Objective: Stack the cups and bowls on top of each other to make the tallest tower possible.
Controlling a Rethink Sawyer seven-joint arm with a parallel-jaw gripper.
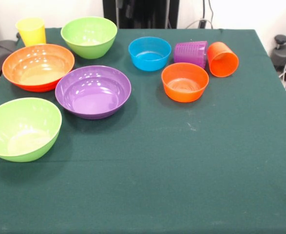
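Nothing is stacked yet, so the step in hand looks like choosing a base. The sound choice, I judge, is one of the wide bowls, set mouth-down or nested so that narrower pieces can climb from it; the cups should come last, as they are the slimmest and the most likely to tip.

Nearest the camera, at the left edge of the green worktop (191,185), stands a lime green bowl (22,128), upright and empty. Just beyond it, the purple bowl (93,91) also sits upright with nothing in it, and it touches or almost touches the large orange bowl (38,67) to its left, which is empty too. To the right, the small orange bowl (184,82) is upright and empty.

Farther back, the small blue bowl (149,53) holds nothing. Beside it the ribbed purple cup (191,52) lies on its side, and the orange cup (222,59) lies on its side as well, its mouth facing the camera; both would need righting or a sideways grasp. At the far left, the second lime green bowl (89,36) and the yellow cup (31,31) stand upright.

The pincer does not show at all, so its state cannot be told.
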